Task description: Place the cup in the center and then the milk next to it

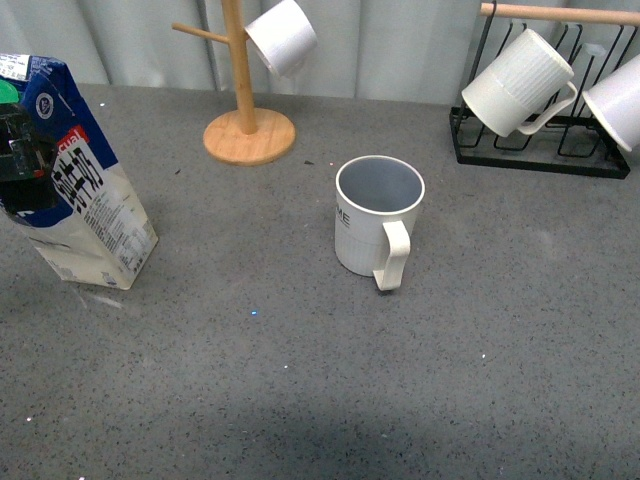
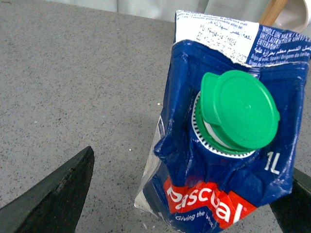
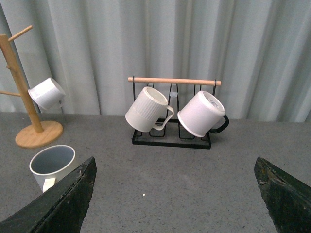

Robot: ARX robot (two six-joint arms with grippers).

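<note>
Grey table point(image 1: 300, 400) bears milk point(image 2: 218, 131) inside left end effector point(image 2: 192, 162)

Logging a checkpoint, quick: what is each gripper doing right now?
Left gripper: open, jaws wide around the tilted green-capped blue-and-white milk carton, not clamped.
Right gripper: open, holding nothing.

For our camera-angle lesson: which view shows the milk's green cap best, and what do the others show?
Left wrist view: the green cap is large and whole atop the milk. Front view catches only a green sliver at the picture's edge; right wrist view shows no milk.
</note>
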